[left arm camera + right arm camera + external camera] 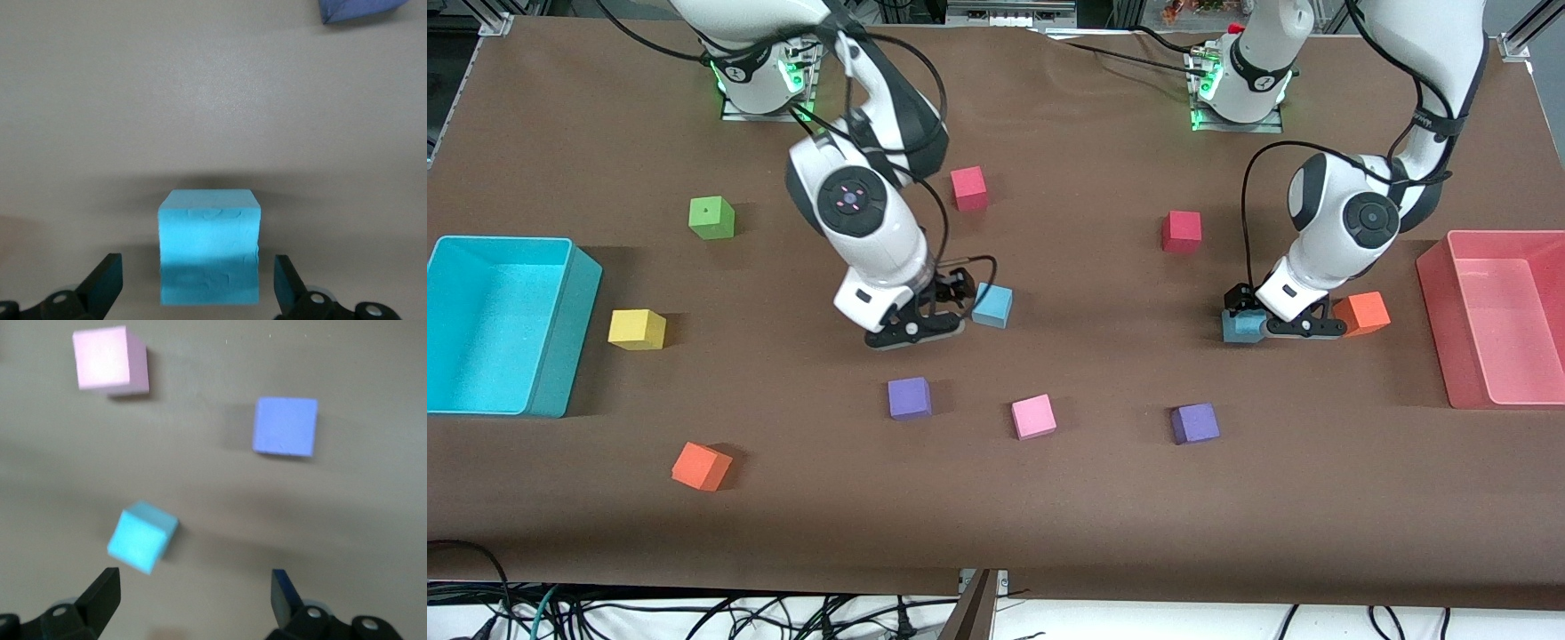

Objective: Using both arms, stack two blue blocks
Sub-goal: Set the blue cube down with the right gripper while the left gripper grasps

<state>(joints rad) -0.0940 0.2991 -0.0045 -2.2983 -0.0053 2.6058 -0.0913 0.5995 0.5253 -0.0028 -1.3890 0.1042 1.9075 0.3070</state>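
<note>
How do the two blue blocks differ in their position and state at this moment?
The blue block near the left gripper sits between the open fingers of that left gripper, while the blue block near the right gripper lies beside the open right gripper, outside its fingers. The first rests beside an orange block, toward the left arm's end; the second lies nearer the table's middle. Both are light blue cubes resting on the brown table, unstacked.

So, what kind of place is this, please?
Probably a robotics lab: two arms bolted to a table under a brown cover, foam cubes scattered between two bins, and loose cables at the table's edge.
</note>
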